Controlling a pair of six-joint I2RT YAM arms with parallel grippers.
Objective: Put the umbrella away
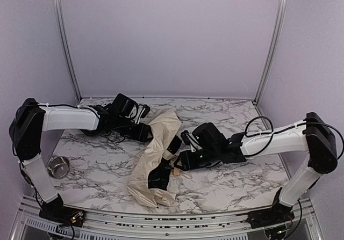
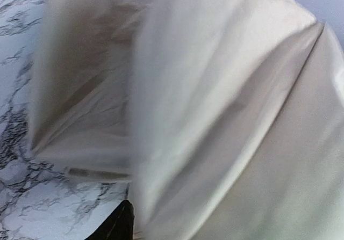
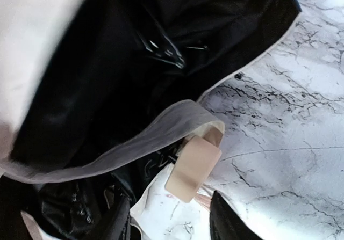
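A: Left hand point(image 1: 141, 131) is sitting at the canopy's far end. Grip: cannot tell, fabric is filling its view.
B: Umbrella point(image 1: 156, 162) is lying crumpled mid-surface point(image 1: 231, 186), not yet bundled.
A: Right hand point(image 3: 171, 225) is hovering spread and empty, near the tan handle point(image 3: 193, 167).
B: Gathering step, I'm judging. Next move is calling for folds wrapped tight.

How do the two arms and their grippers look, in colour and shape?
The left arm and right arm have white tubular links with black joints and bases. Thin black cables loop beside them. The left gripper and right gripper are black.
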